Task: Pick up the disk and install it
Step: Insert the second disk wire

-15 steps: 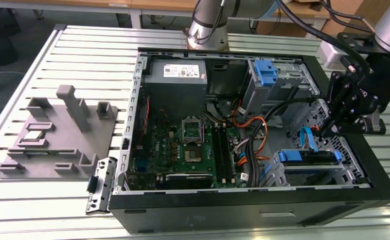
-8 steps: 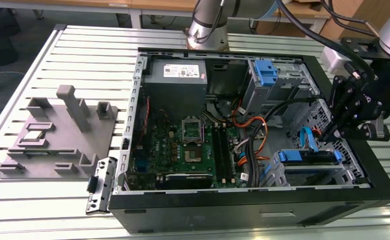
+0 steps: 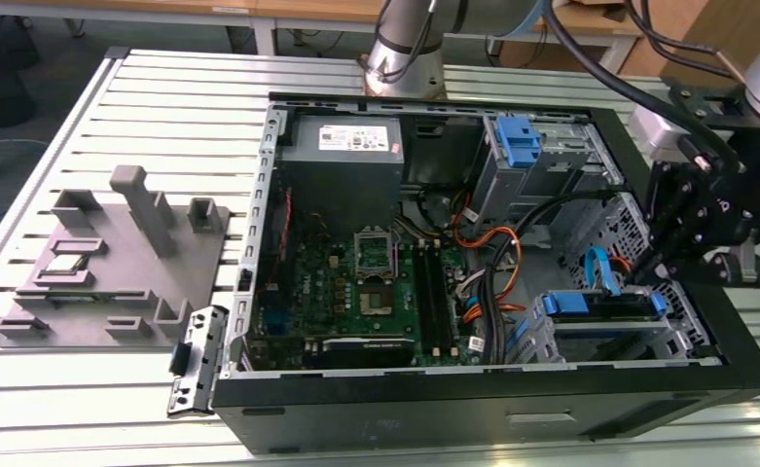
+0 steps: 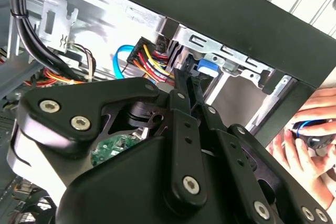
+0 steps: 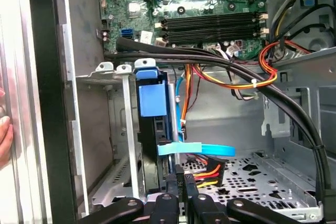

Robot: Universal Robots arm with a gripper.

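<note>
Exterior view: the gripper (image 3: 706, 255) hangs over the open computer case (image 3: 484, 409), beside the drive cage (image 3: 613, 331). The disk (image 3: 597, 305) sits in that cage, blue rail showing. In the second wrist view the fingers (image 4: 185, 90) are pressed together, empty.

The arm reaches down at the exterior view's right, its black gripper (image 3: 686, 255) pointing downward. In both wrist views its fingers (image 5: 181, 190) lie pressed close together, the tips nearly touching.
</note>
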